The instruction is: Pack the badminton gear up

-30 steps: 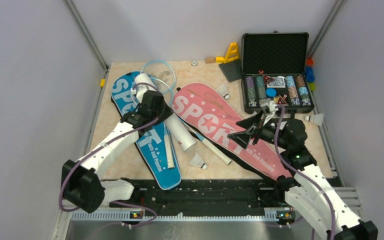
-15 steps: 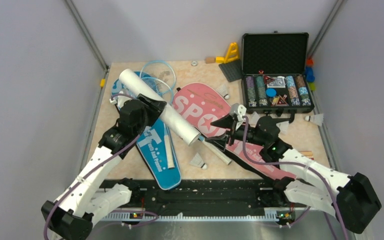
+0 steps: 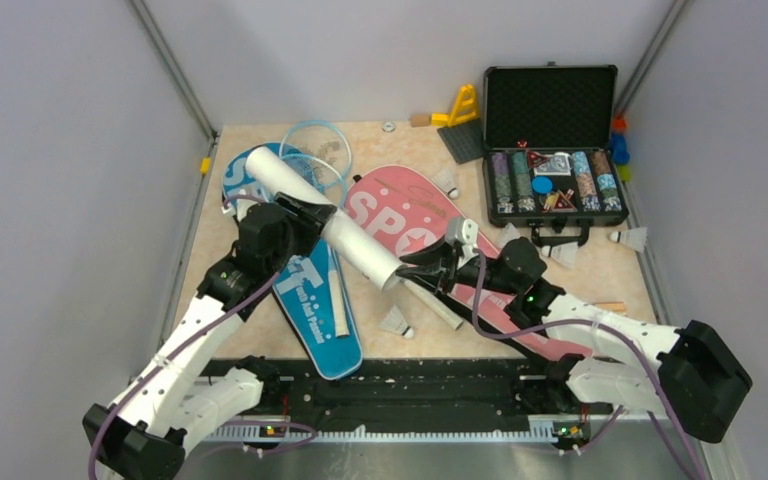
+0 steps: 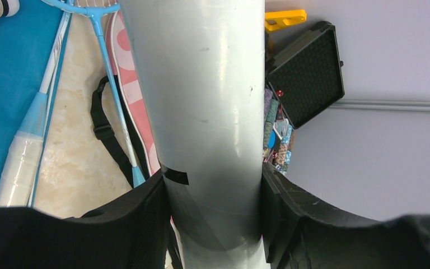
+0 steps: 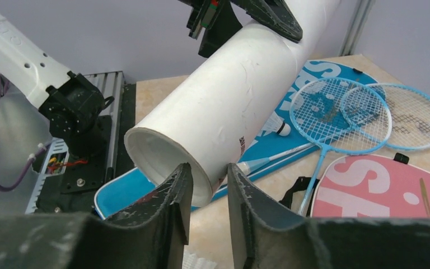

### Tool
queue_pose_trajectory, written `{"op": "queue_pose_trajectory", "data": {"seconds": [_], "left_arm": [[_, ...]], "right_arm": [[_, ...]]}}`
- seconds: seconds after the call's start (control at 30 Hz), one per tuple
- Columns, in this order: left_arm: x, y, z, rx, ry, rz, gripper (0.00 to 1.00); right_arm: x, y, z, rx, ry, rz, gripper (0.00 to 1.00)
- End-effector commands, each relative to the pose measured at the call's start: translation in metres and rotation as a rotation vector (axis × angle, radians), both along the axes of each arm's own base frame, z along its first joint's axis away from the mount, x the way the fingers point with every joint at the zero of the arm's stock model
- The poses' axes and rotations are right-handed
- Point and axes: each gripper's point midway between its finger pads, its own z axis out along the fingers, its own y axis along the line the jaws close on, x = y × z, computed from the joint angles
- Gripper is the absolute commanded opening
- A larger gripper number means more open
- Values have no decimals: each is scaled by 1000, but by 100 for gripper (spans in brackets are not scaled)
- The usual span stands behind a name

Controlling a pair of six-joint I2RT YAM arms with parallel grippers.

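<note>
- Top external view: my left pincer (image 3: 310,214) clamps the white tube (image 3: 360,250) mid-length, raised over the blue cover (image 3: 315,305), open mouth toward the right.
- My right pincer (image 5: 207,185) sits at that mouth, fingers narrowly apart; I cannot tell if they hold anything.
- Little is packed, I judge: rackets (image 3: 312,152), pink cover (image 3: 400,212) and loose shuttlecocks (image 3: 395,322) lie out on the table (image 3: 400,145).

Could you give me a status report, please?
Left gripper clamped on white tube, raised. Right gripper at its mouth, jaws slightly apart. Shuttlecocks loose nearby.

The white tube (image 5: 229,89) looks smooth and slightly glossy, the blue cover (image 3: 332,345) matt.
</note>
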Motion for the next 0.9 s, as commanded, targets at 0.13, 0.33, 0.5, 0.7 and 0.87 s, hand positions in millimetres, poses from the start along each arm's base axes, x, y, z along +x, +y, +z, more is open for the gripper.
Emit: {"op": "queue_pose_trajectory", "data": {"seconds": [0.13, 0.33, 0.5, 0.7, 0.87], "left_arm": [[4, 8, 9, -44, -29, 70, 37], [11, 48, 21, 9, -84, 279, 35], [12, 70, 27, 34, -101, 386, 31], [11, 81, 25, 37, -103, 434, 30], [4, 89, 28, 64, -107, 450, 30]], "right_arm": [[13, -5, 44, 98, -88, -122, 0], [4, -32, 15, 70, 27, -202, 0], [-12, -59, 2, 46, 93, -240, 0], [-15, -74, 2, 87, 187, -302, 0], [21, -79, -53, -141, 534, -553, 0]]}}
